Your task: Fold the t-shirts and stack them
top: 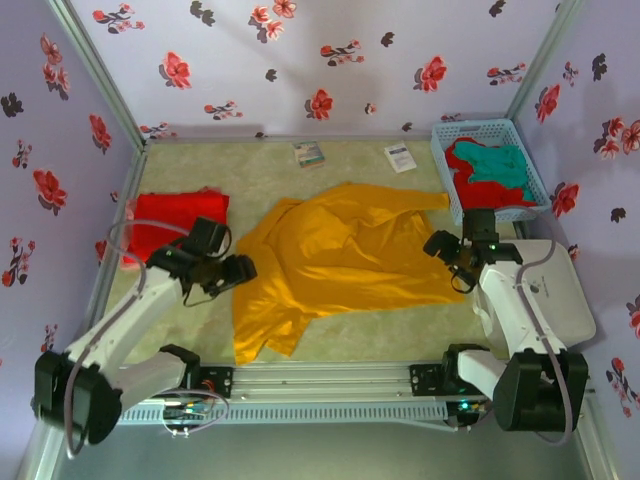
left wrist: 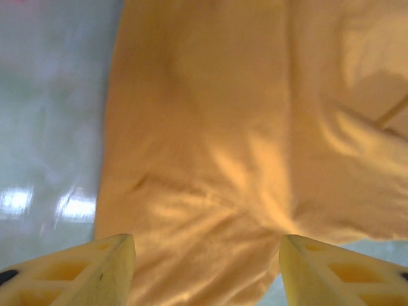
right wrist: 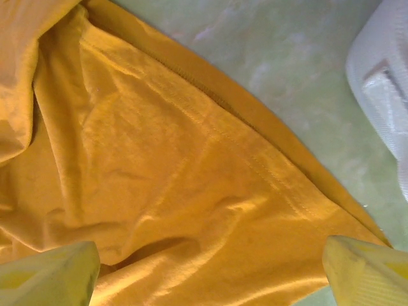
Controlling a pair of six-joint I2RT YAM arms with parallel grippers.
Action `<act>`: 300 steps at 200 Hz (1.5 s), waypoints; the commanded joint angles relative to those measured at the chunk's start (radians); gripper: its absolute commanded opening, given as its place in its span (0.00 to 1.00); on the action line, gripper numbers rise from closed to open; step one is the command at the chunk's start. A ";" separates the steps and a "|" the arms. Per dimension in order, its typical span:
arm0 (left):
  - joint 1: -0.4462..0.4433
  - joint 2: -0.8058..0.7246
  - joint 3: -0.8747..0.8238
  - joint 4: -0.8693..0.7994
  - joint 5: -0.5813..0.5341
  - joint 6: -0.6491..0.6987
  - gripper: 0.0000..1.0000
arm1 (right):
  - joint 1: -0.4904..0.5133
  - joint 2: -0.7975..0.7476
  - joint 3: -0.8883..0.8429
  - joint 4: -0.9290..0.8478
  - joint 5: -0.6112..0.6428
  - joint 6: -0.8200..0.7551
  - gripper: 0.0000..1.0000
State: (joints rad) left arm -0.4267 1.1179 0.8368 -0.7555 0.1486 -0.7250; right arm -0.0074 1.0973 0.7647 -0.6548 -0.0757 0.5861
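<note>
A mustard-yellow t-shirt (top: 340, 255) lies crumpled and spread in the middle of the table. My left gripper (top: 240, 270) hovers at its left edge. In the left wrist view that gripper (left wrist: 207, 271) is open, the yellow cloth (left wrist: 242, 127) below and between its fingers (left wrist: 95, 271). My right gripper (top: 445, 255) is at the shirt's right edge. It (right wrist: 210, 277) stands wide open over the hemmed cloth (right wrist: 159, 166), holding nothing. A folded red t-shirt (top: 175, 215) rests at the left. A teal t-shirt (top: 500, 165) and a red one (top: 480, 192) lie in the basket.
The blue mesh basket (top: 475, 126) stands at the back right corner. Two small printed cards (top: 309, 154) (top: 400, 158) lie near the back wall. Flowered walls close in the table on three sides. Bare tabletop (top: 400, 320) shows in front of the yellow shirt.
</note>
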 commanded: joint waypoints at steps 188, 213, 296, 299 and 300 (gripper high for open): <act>-0.011 1.108 0.926 0.143 -0.110 0.576 0.46 | 0.119 0.129 -0.035 0.193 -0.113 0.032 0.85; -0.020 1.149 0.962 0.126 -0.137 0.569 0.37 | 0.128 0.133 -0.039 0.206 -0.106 0.037 0.84; 0.046 1.044 0.942 0.135 -0.092 0.510 0.00 | 0.133 0.330 -0.086 0.323 -0.122 0.113 0.72; 0.053 1.034 0.939 0.139 -0.084 0.504 0.00 | 0.133 0.335 -0.088 0.323 -0.121 0.115 0.72; 0.054 1.032 0.937 0.141 -0.081 0.502 0.00 | 0.133 0.336 -0.089 0.324 -0.119 0.115 0.72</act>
State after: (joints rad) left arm -0.4278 2.2601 1.8061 -0.6319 0.0101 -0.1825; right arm 0.1181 1.3972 0.6994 -0.3756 -0.1883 0.6621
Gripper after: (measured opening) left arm 0.041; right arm 0.723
